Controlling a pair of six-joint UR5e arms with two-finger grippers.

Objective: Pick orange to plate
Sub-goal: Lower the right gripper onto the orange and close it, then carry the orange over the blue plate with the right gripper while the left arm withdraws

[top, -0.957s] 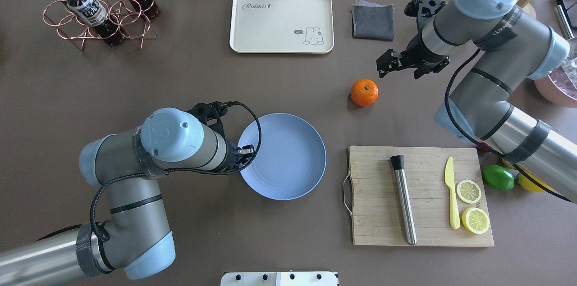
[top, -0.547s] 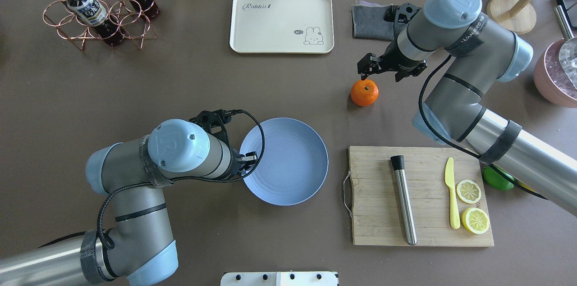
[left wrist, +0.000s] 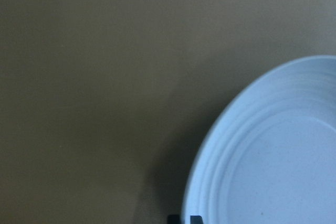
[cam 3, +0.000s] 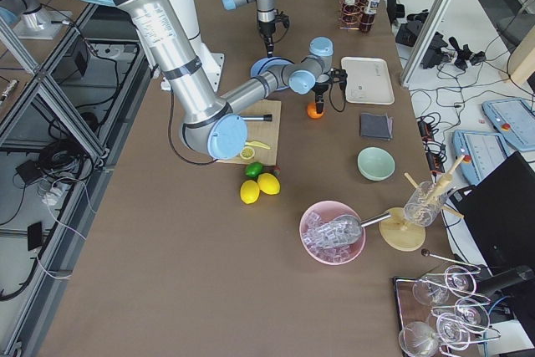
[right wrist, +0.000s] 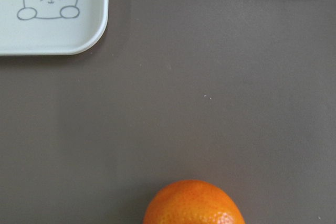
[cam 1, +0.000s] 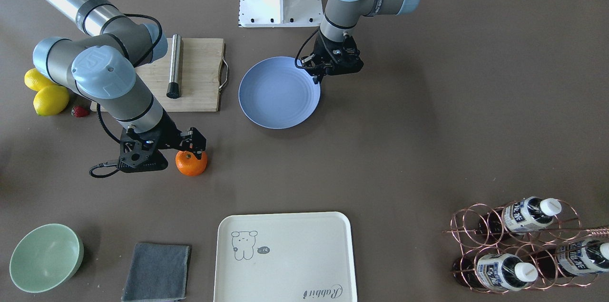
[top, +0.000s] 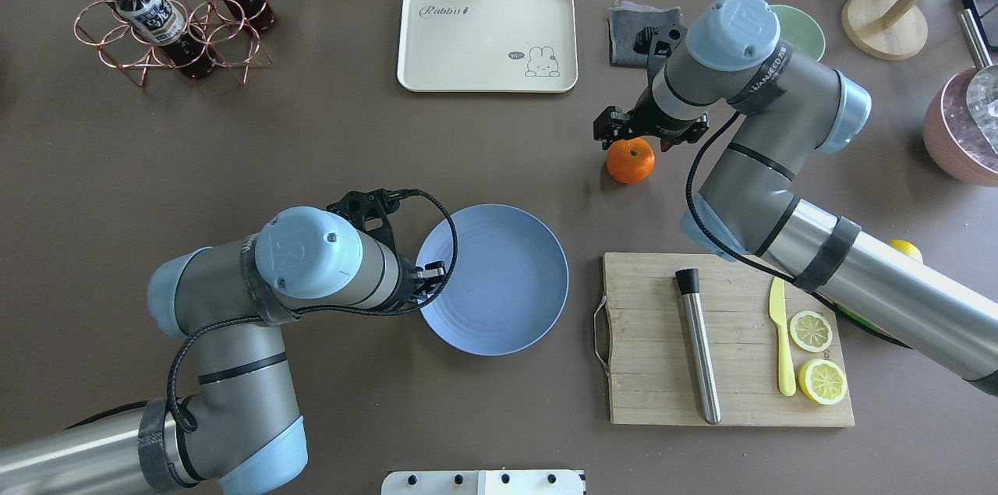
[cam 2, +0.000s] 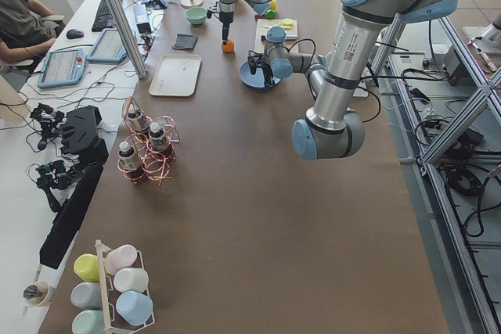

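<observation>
So, nothing is on the plate yet. Left to right from overhead: your left gripper (cam 1: pixel 319 75) sits at the left rim of the plate (top: pixel 507 300), fingers nearly together. As far as I can judge, they're pinched on that rim. The plate is bare, mid-table on the near side. The orange (top: pixel 630 161) lies on the table (top: pixel 312 152), right of the plate and farther away, well apart from it and not lifted. The right gripper (cam 1: pixel 190 146) hangs directly over the orange, jaws spread enough to straddle it, holding nothing. Its wrist view shows only the fruit's top at the bottom edge and no fingers, so you can't confirm contact from there. Done, I'd say: approach and alignment. Left to do: descend, close on the orange, lift, carry it left and nearer, release on the plate.
</observation>
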